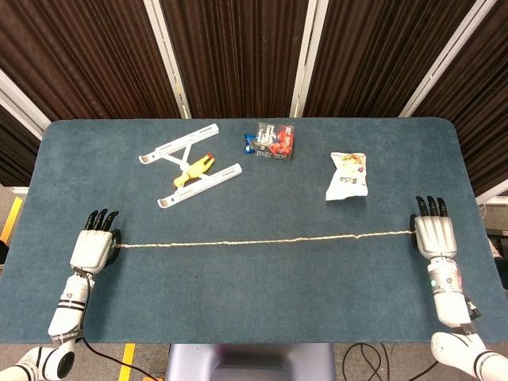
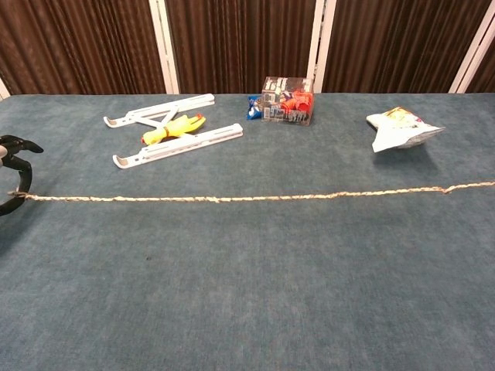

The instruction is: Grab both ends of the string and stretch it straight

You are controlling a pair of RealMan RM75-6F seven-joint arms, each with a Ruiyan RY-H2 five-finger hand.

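Both robot hands held the string [image 1: 262,239]: my left robot hand [image 1: 93,248] pinched one end near the counter [image 1: 254,309] edge, and my right robot hand [image 1: 433,235] gripped the other end on the far side. It lay nearly straight across the counter, in front of the snack bag [image 1: 348,176]. I judged the stretch almost done; next I needed only a slight outward pull, without tugging it free.
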